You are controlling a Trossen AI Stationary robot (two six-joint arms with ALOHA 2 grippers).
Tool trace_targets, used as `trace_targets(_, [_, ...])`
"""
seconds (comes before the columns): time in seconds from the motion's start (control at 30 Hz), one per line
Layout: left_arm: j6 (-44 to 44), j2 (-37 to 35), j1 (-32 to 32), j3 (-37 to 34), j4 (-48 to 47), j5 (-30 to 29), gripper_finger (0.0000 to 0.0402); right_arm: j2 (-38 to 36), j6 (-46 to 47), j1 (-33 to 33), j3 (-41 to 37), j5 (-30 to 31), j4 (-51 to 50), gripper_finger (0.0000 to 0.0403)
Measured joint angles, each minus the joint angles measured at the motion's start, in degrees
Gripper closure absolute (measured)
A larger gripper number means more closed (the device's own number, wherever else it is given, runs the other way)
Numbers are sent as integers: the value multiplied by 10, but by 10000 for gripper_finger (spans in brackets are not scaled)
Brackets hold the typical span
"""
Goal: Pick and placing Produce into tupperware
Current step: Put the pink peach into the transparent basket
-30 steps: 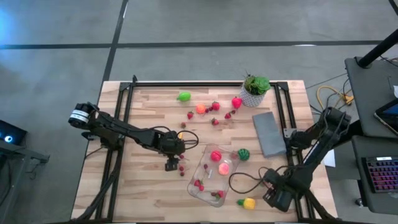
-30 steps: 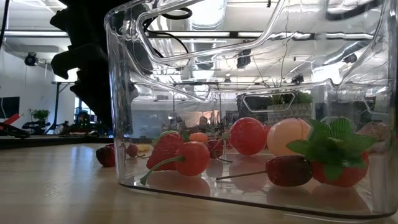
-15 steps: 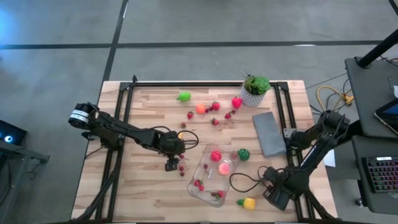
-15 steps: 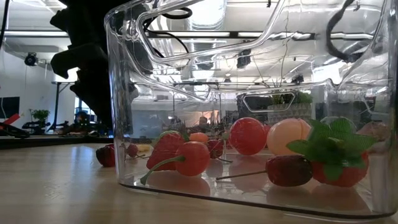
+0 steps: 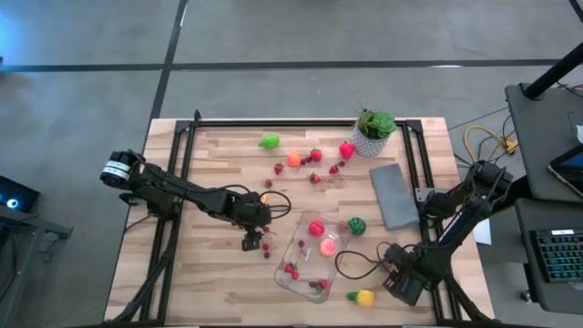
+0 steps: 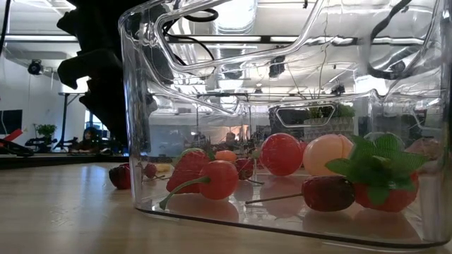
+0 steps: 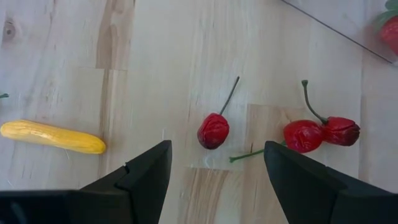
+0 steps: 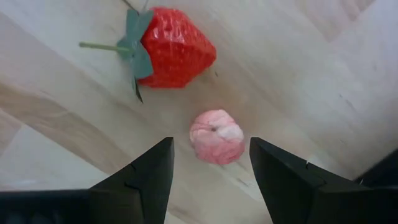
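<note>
The left gripper [image 7: 217, 155] hangs low over the table [image 5: 209, 164] just left of the tupperware [image 5: 297, 239], its fingers spread and holding nothing. A single red cherry [image 7: 213, 130] lies on the wood in line with the gap between them, so the arm looks lined up to drop and close on it. A joined pair of cherries [image 7: 320, 132] lies just beside it, toward the container, and a long yellow piece [image 7: 53, 137] lies on the other side, well clear. The aim seems chosen to take one stem without snagging the pair. The tupperware sits in the near middle of the table, already holding several strawberries, cherries, a red ball and a pink one. The right gripper [image 8: 211, 149] is at the near right, beside the container's right end, and its fingers are also parted and empty. A pink piece [image 8: 216, 135] lies ahead of the gap and a strawberry [image 8: 174, 56] lies just beyond. Those two lie outside the container. More produce is scattered at the far side, among it a light green piece [image 5: 270, 141] and an orange one [image 5: 293, 159], so the task looks roughly half done.
</note>
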Motion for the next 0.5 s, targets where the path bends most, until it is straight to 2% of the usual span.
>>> trace_targets(0.33, [0, 0, 0, 0, 1, 0, 160, 0, -2, 0, -6, 0, -2, 284])
trace_targets(0.5, [0, 0, 0, 0, 0, 0, 160, -1, 0, 0, -6, 0, -2, 308])
